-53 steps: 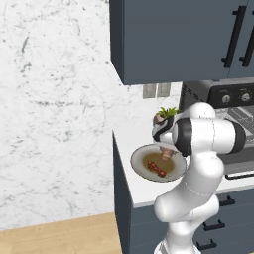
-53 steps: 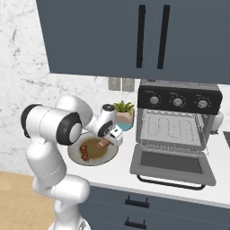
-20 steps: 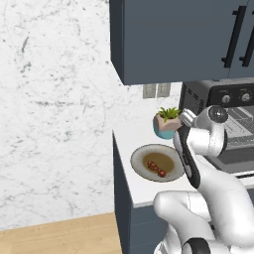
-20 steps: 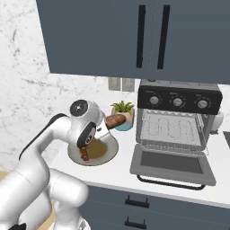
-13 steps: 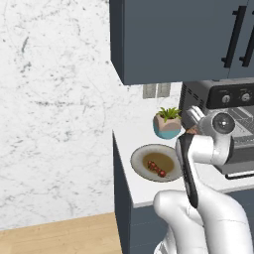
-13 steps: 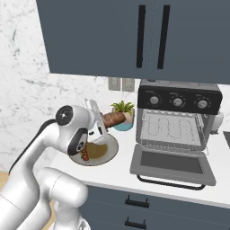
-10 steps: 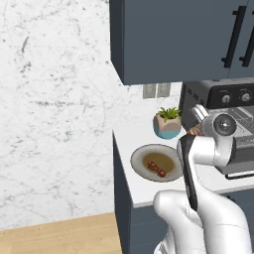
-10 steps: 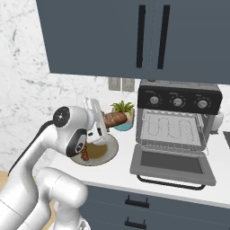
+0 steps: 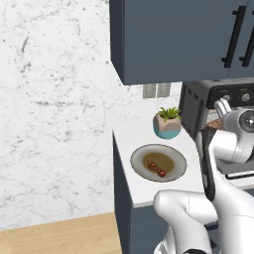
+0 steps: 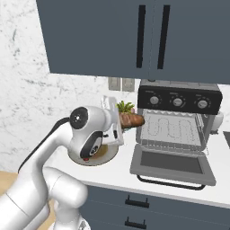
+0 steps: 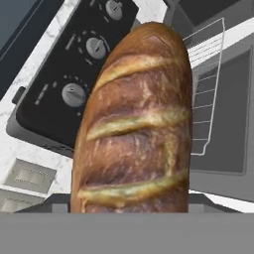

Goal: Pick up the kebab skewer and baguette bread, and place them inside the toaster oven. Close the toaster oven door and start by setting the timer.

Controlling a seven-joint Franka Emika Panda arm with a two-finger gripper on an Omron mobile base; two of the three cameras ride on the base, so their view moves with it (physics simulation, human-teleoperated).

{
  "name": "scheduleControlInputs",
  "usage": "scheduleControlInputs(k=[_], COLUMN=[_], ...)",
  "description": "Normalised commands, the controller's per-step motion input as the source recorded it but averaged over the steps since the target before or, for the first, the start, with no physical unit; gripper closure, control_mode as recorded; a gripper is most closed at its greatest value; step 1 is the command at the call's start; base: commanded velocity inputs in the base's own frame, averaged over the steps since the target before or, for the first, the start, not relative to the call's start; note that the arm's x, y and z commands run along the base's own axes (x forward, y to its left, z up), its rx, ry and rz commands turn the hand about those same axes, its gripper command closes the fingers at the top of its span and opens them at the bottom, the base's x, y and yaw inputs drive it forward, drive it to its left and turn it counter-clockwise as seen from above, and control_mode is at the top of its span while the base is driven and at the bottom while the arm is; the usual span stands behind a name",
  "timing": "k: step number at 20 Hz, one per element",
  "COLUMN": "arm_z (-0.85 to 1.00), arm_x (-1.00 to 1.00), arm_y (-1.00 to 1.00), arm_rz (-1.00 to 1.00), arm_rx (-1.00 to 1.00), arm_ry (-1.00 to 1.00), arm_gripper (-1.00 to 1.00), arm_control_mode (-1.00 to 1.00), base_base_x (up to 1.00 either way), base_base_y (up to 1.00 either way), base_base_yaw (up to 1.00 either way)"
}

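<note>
- Holding the tan-brown baguette bread point(image 10: 131, 120) tight in our gripper point(image 10: 116, 122), in the air beside the open dark grey toaster oven point(image 10: 179, 117).
- We could bump the bread's tip on the oven's frame.
- The red kebab skewer point(image 9: 156, 168) waits on its round plate point(image 9: 139, 155).

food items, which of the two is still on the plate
The kebab skewer, the thin stick of dark red chunks, lies on the plate. The baguette bread is held in the gripper, pointing toward the toaster oven.
</note>
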Motion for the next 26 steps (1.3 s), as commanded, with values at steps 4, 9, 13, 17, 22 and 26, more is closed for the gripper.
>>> scheduleControlInputs(k=[4,9,13,17,22,26], arm_z=[0.11,0.02,0.0,0.0,0.0,-0.01], arm_x=[0.0,-0.02,0.03,0.13,0.24,0.19], arm_y=[-0.67,-0.54,-0.71,-0.52,-0.16,-0.04], arm_rz=[0.02,0.0,0.0,0.01,0.0,0.0], arm_rx=[0.17,0.2,0.18,0.08,0.01,0.0], arm_ry=[0.0,0.02,0.0,0.0,0.0,0.0], arm_gripper=[1.0,1.0,1.0,1.0,1.0,1.0], arm_control_mode=[-1.0,-1.0,-1.0,-1.0,-1.0,-1.0], base_base_x=[0.0,0.0,0.0,0.0,0.0,0.0], base_base_y=[0.0,0.0,0.0,0.0,0.0,0.0], base_base_yaw=[0.0,0.0,0.0,0.0,0.0,0.0])
